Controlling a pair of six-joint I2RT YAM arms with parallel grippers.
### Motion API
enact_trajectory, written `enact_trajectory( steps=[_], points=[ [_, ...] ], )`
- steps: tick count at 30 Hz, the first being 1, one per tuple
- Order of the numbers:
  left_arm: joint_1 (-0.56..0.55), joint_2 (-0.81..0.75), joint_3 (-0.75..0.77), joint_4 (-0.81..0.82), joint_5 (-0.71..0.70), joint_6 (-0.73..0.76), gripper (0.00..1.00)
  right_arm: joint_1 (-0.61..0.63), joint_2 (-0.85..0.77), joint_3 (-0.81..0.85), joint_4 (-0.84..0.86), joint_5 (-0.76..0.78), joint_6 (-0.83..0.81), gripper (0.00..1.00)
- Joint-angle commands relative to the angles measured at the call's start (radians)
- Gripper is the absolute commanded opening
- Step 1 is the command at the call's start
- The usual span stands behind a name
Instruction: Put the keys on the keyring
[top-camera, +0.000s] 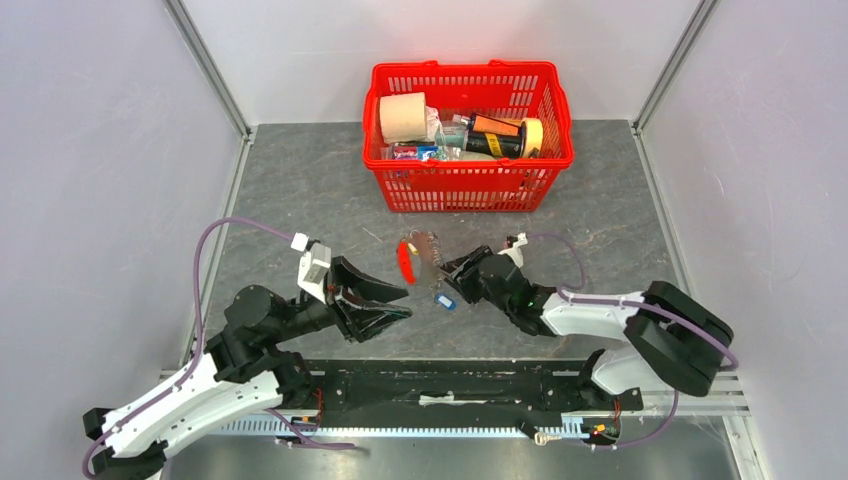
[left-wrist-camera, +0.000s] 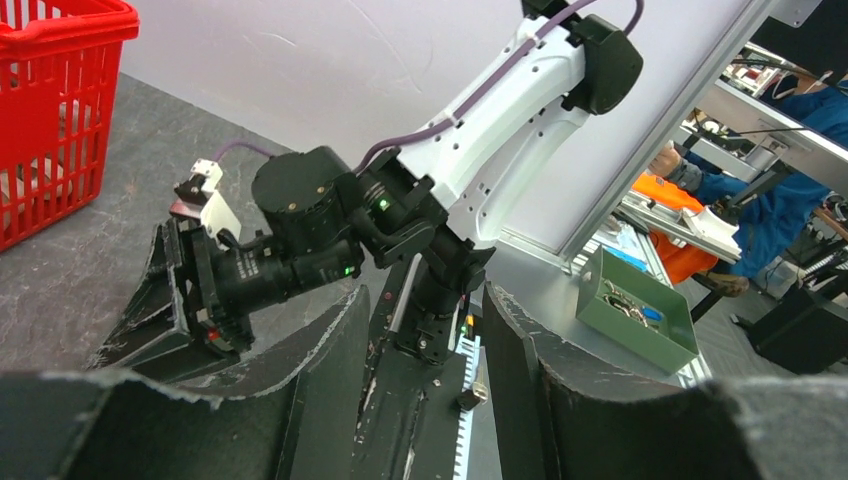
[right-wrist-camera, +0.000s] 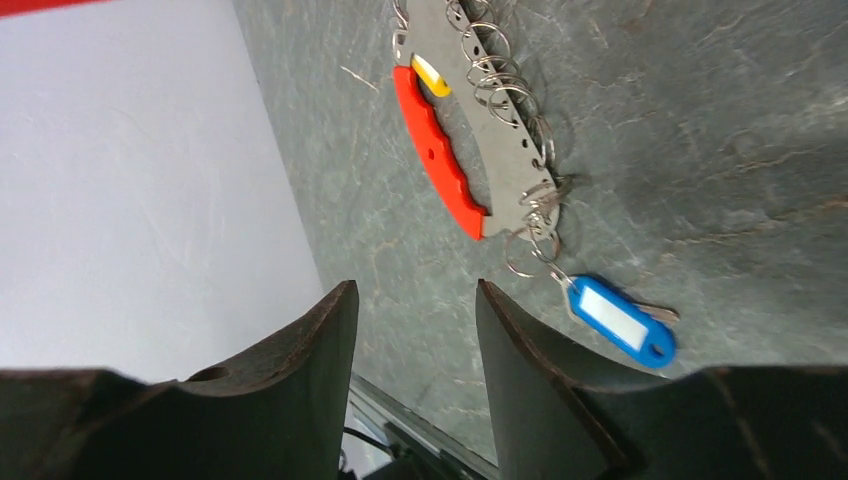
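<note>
The keyring (right-wrist-camera: 440, 160) lies on the grey table as a red curved strip along a grey metal plate with several split rings (right-wrist-camera: 495, 75); from above it shows as the red strip (top-camera: 405, 262). A key with a blue tag (right-wrist-camera: 620, 318) lies just beside its end, and its small ring touches those rings; I cannot tell if they are linked. My right gripper (right-wrist-camera: 415, 290) hovers open and empty beside the tag (top-camera: 445, 300). My left gripper (top-camera: 406, 302) stands open and empty left of the keyring. A small black block with a pale end lies on the toothed rail by the arm bases.
A red basket (top-camera: 470, 185) full of household items stands at the back of the table. The right arm (left-wrist-camera: 480, 120) fills the left wrist view. A green bin (left-wrist-camera: 640, 320) sits outside the cell. Grey walls close in both sides.
</note>
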Motion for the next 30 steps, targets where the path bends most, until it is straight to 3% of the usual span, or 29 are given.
enact_trajectory(
  steps=[1, 6, 13, 18, 25, 30],
  points=[
    [0.002, 0.017, 0.039, 0.032, -0.005, 0.001, 0.52, -0.018, -0.116, 0.02, -0.229, -0.061, -0.187, 0.56],
    [0.002, 0.023, 0.035, 0.042, -0.006, 0.003, 0.53, -0.029, -0.275, 0.047, -0.54, -0.059, -0.411, 0.58],
    [0.003, 0.048, 0.025, 0.059, -0.021, 0.022, 0.53, -0.03, -0.518, 0.018, -0.759, -0.065, -0.675, 0.59],
    [0.003, 0.073, 0.023, 0.065, -0.034, 0.025, 0.54, -0.03, -0.47, 0.139, -0.871, -0.144, -0.93, 0.58],
    [0.002, 0.086, 0.008, 0.066, -0.043, 0.027, 0.53, -0.029, -0.293, 0.325, -0.856, -0.112, -1.27, 0.57],
    [0.002, 0.077, -0.006, 0.046, -0.091, 0.044, 0.53, -0.029, -0.223, 0.321, -0.658, -0.226, -1.552, 0.57]
  ],
)
